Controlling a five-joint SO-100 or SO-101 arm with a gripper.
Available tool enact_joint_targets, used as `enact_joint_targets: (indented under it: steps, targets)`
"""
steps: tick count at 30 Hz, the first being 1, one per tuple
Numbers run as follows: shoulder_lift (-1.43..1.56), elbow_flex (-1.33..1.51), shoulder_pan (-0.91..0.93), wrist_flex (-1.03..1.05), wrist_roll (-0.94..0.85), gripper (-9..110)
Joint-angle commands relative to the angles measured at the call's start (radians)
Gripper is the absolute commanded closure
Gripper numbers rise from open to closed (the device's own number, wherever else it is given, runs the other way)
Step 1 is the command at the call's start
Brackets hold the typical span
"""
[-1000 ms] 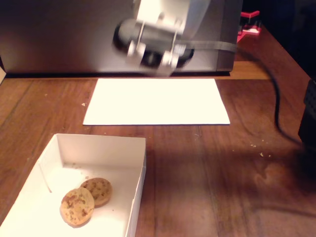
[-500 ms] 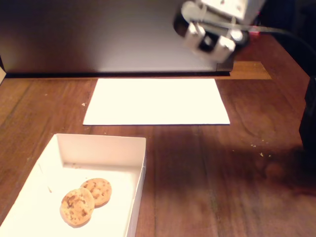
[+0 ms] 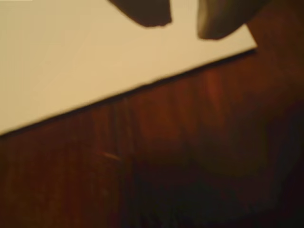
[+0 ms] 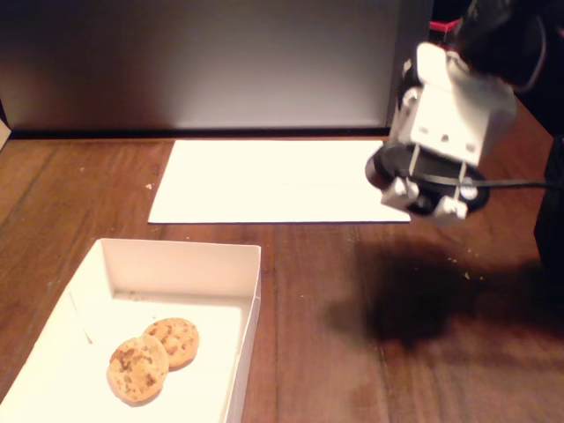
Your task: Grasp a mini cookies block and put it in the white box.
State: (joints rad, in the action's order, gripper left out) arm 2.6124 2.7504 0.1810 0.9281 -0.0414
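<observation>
Empty gripper, nothing to grab nearby

The gripper [image 3: 184, 23] jaws are spread with nothing between them, over the paper sheet [image 4: 273, 181]; both cookies [image 4: 154, 356] already lie in the white box [image 4: 251, 291], so a grab here might catch only paper.

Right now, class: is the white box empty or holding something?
Holding something. In the fixed view, two cookies lie overlapping on the floor of the white box, near its front.

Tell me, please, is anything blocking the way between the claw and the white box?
Nothing visible does. The claw hangs above the paper sheet's right end, and only bare wooden table lies between it and the white box, which holds two cookies.
</observation>
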Motion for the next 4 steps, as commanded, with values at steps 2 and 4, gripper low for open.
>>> enact_joint_targets:
  steps: [2,4]
  targets:
    - [0.077,0.058,-0.038,-0.064,0.018,101]
    - [0.110,0.106,-0.057,-0.074,0.026,101]
